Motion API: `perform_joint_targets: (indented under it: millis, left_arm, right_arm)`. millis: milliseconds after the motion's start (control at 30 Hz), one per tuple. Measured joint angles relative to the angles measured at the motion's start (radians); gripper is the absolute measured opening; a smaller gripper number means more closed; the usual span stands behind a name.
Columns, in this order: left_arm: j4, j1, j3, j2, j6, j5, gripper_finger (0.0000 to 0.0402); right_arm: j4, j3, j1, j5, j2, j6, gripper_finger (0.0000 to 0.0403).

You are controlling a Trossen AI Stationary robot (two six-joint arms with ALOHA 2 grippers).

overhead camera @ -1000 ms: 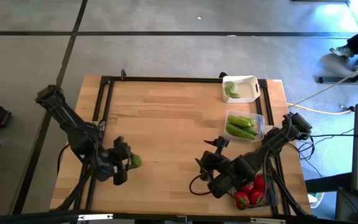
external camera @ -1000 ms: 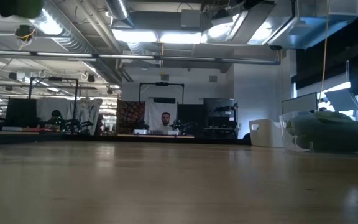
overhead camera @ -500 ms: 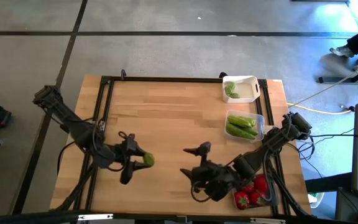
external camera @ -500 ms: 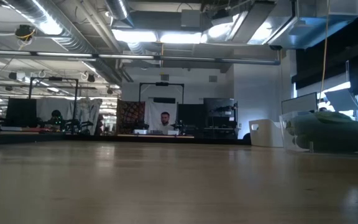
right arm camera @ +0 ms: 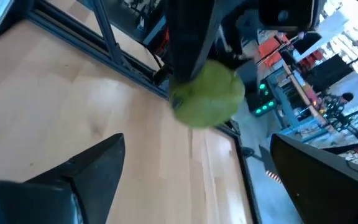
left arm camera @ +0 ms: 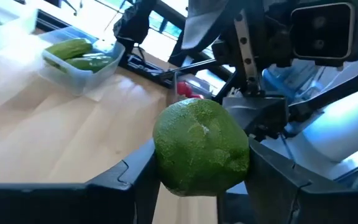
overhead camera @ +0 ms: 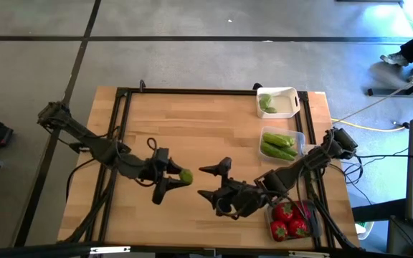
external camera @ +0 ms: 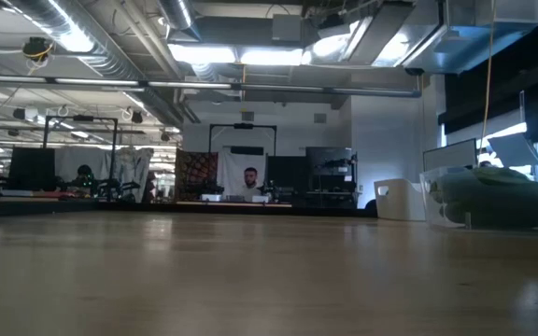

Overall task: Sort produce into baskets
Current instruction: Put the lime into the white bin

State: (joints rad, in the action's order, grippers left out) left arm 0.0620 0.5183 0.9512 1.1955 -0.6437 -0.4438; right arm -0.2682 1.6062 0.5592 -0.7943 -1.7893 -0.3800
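Left tool (overhead camera: 172, 179) clamped on green lime (overhead camera: 186, 175) above the worktop (overhead camera: 192, 129), right tool (overhead camera: 210, 183) just beside, facing it, fingers spread wide apart

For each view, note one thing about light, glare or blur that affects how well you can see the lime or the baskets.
High view: even light, lime small but clear.
Low view: dim, baskets shadowed against bright ceiling lights.
Left wrist view: lime sharp, glare behind.
Right wrist view: lime and fingers blurred.
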Motion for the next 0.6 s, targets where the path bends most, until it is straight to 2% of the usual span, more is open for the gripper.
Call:
perform_joint_targets:
  millis: [200, 433, 600]
  left_arm:
    - [-0.138, -0.041, 0.0, 0.078, 0.022, 0.11, 0.019]
    - [-0.27, -0.081, 0.0, 0.144, 0.018, 0.209, 0.019]
    - [-0.26, -0.089, 0.0, 0.145, 0.017, 0.221, 0.019]
  right_arm:
    - [0.07, 0.0, -0.004, 0.054, -0.008, -0.128, 0.0379]
    - [0.093, 0.0, -0.004, 0.047, -0.048, -0.204, 0.0377]
    - [0.097, 0.0, -0.004, 0.032, -0.048, -0.204, 0.0334]
